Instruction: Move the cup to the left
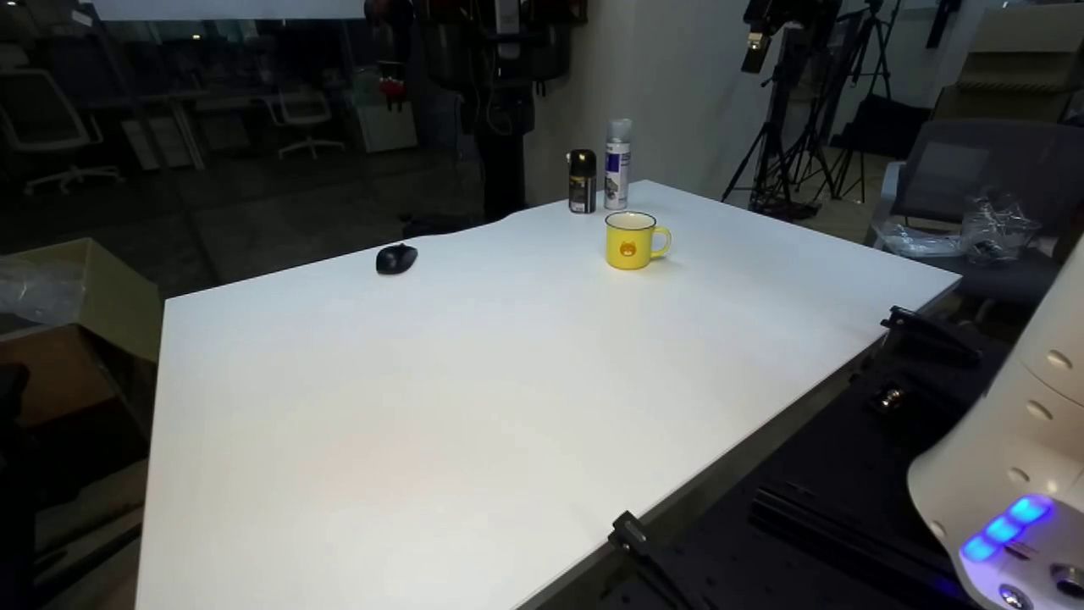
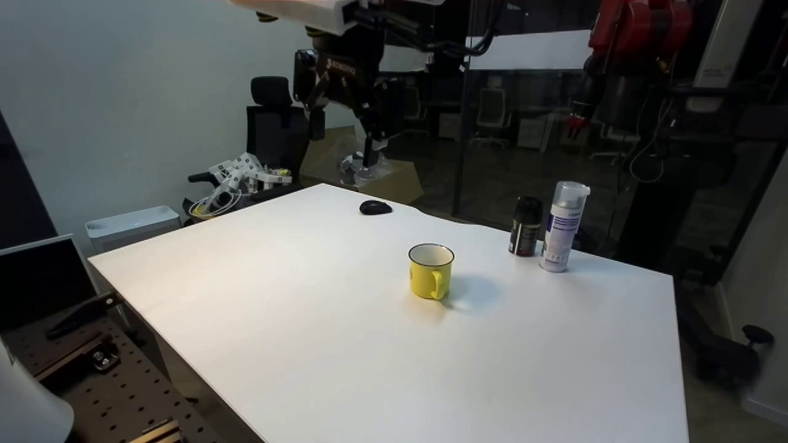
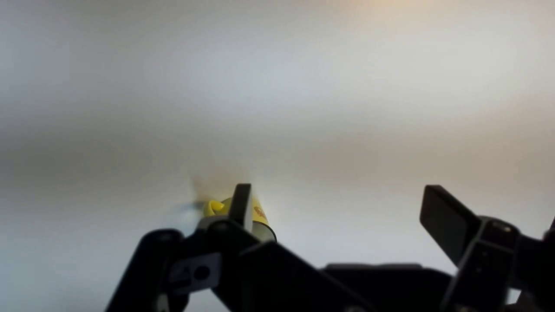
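The cup is a small yellow mug with a dark-edged pale rim and a side handle. It stands upright on the white table, and it shows in both exterior views, here and here. My gripper is high above the table, apart from the cup, with its fingers spread. In the wrist view my gripper is open with nothing between the fingers. There the cup lies below and behind the left finger, which hides part of it. The gripper is near the top edge in an exterior view that shows the arm's base.
The white table has a black mouse near its far edge. A dark bottle and a taller white spray can stand close together beyond the cup. They also show here: dark bottle, spray can.
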You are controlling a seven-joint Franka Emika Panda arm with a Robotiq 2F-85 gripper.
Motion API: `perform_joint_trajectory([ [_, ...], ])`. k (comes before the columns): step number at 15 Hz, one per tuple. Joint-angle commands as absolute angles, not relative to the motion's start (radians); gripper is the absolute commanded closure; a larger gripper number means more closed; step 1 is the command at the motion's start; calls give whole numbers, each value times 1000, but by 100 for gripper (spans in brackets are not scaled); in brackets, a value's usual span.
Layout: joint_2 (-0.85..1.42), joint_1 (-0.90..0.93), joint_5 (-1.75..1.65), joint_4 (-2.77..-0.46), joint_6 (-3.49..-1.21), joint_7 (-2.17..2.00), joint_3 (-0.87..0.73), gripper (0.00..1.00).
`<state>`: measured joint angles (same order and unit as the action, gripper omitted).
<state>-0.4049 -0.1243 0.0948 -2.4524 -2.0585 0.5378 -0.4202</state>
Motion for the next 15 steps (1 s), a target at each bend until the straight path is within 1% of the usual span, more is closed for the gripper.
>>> perform_joint_trajectory([
  [1,-315,-142,66,-2419,-2176,537,-385,0],
  [5,-139,-152,-54,-2357,-2350,482,-334,0],
  [6,-246,-155,-4,-2428,-2318,531,-351,0],
  [11,-114,-167,-40,-2364,-2383,467,-314,0],
  [15,41,-160,9,-2249,-2414,450,-290,0],
])
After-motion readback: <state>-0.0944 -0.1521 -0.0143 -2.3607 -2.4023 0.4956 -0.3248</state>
